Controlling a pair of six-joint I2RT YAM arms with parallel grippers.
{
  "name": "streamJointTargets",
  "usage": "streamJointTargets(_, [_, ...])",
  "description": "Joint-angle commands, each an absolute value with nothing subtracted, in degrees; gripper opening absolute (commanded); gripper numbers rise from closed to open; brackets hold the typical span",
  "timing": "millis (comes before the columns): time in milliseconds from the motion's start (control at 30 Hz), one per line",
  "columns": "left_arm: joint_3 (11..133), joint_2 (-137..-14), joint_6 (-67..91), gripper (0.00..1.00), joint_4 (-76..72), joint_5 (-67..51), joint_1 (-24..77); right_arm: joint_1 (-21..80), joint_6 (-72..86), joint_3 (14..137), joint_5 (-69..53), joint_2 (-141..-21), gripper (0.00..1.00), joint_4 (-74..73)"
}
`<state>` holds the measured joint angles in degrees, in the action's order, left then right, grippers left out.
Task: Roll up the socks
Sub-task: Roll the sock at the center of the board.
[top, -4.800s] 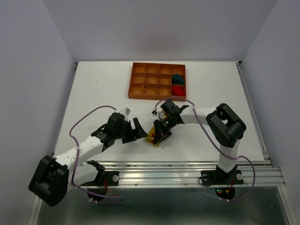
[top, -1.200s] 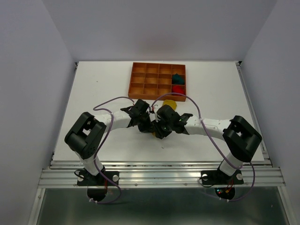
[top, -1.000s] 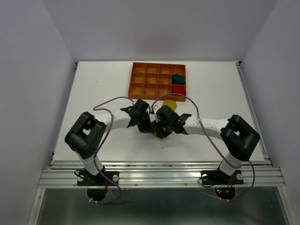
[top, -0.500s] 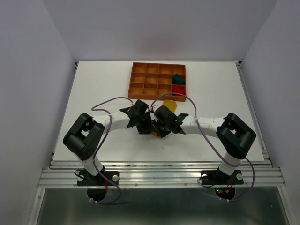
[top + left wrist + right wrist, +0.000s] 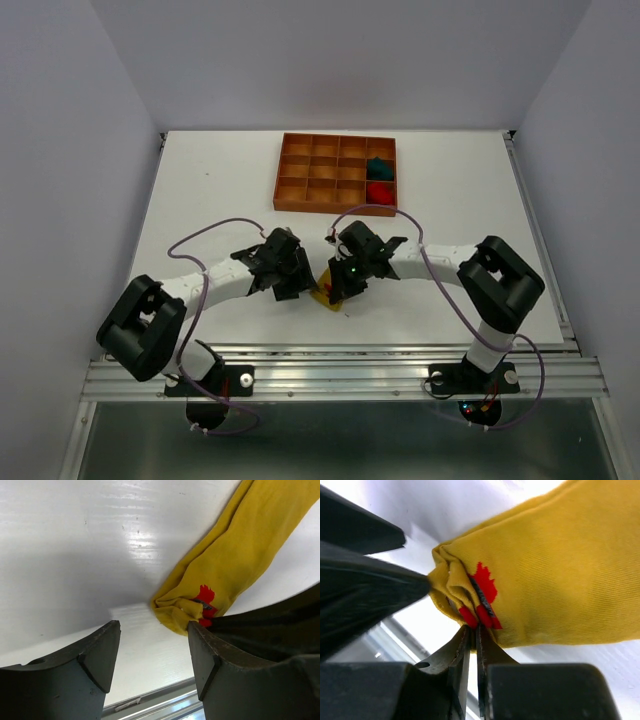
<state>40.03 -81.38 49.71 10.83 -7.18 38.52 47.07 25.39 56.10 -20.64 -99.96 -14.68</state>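
A yellow sock (image 5: pixel 324 296) lies bunched on the white table near the front edge. Its folded end shows a red pattern (image 5: pixel 482 582). My right gripper (image 5: pixel 336 291) is shut on that folded end, the fabric pinched between its fingertips (image 5: pixel 472 630). My left gripper (image 5: pixel 298 285) stands open just left of the sock (image 5: pixel 235 565), and its right finger (image 5: pixel 200 650) is close to the fold. Nothing sits between its fingers. A teal sock bundle (image 5: pixel 378 165) and a red sock bundle (image 5: pixel 379 190) sit in the tray's right column.
The orange-brown compartmented tray (image 5: pixel 300 172) stands at the back centre. The metal rail (image 5: pixel 340 365) of the table's front edge runs close in front of both grippers. Purple cables loop over both arms.
The left gripper has opened, let go of the sock and drawn back to the left. The right gripper has shut on the fold and moved with it toward the front edge.
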Motion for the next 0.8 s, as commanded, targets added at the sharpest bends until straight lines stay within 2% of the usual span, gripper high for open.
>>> streamJointTargets(0, [37.4, -76.4, 49.8, 0.67, 8.7, -5.9, 38.7, 44.2, 29.4, 55.0, -32.6, -101.5, 0.01, -18.5])
streamJointTargets(267, [33.0, -72.2, 49.1, 0.67, 3.6, -8.2, 38.8, 41.0, 32.8, 55.2, -37.0, -104.8, 0.01, -18.2])
streamJointTargets(767, [31.5, -75.8, 47.5, 0.64, -2.5, -11.4, 40.3, 38.0, 35.5, 55.4, -38.7, -107.8, 0.01, -18.0])
